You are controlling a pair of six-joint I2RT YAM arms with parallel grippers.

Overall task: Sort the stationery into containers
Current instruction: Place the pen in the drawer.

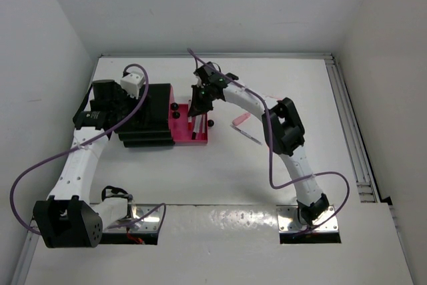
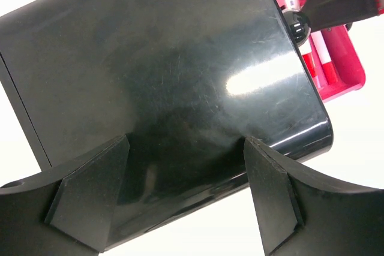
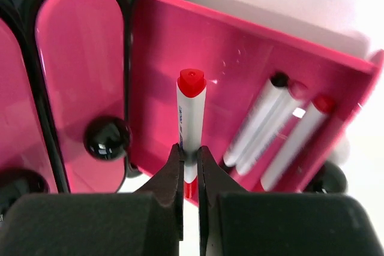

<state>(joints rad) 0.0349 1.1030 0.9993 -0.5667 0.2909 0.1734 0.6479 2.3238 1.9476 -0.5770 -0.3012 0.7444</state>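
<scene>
Two arms at one black drawer unit; one marker poised over the open pink drawer.

Top external: drawer unit (image 1: 150,115) stands toward the tabletop's far left, with one pink drawer (image 1: 181,131) pulled out on its right side. The right gripper (image 1: 198,108) hangs above that drawer. The left gripper (image 1: 123,115) sits over the unit, probably to steady it. Two loose pens (image 1: 245,128), unsorted, lie on the tabletop right of the drawer. Left wrist: the jaws are released and spread wide, straddling the unit's glossy black top; contact cannot be told. Right wrist: the jaws are clenched on a white marker (image 3: 191,106), its red cap aimed at the drawer floor. Three markers (image 3: 264,124) lie side by side by the right wall. The held one is over the bare left part, likely to land clear of them.
</scene>
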